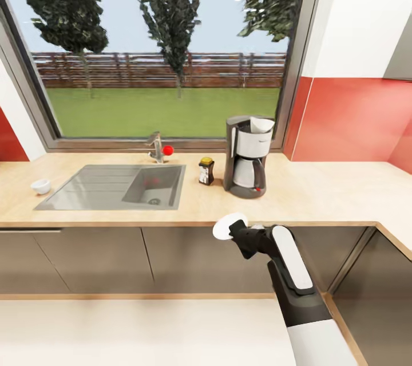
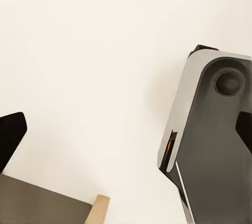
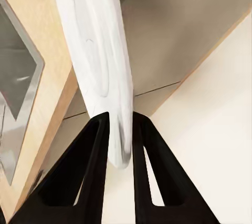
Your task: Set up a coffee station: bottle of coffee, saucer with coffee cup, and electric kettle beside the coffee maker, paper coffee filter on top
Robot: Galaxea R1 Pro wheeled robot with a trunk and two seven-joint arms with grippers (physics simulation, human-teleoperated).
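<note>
While the saucer (image 1: 227, 225) is clamped on edge in the right pincer (image 3: 119, 139) before the tabletop (image 1: 320, 194) edge, the coffee maker (image 1: 248, 156) is seen bearing the paper coffee filter (image 1: 261, 124). The bottle of coffee (image 1: 206, 170) is stood just beside it; the coffee cup (image 1: 40, 185) is left beyond the sink (image 1: 91, 188). The left pincer is open and empty.

The light wood surface (image 1: 320, 194) is carrying the coffee maker (image 1: 248, 157), with the bottle of coffee (image 1: 206, 170) standing just beside it and the coffee cup (image 1: 40, 185) sitting beyond the sink (image 1: 114, 185).
</note>
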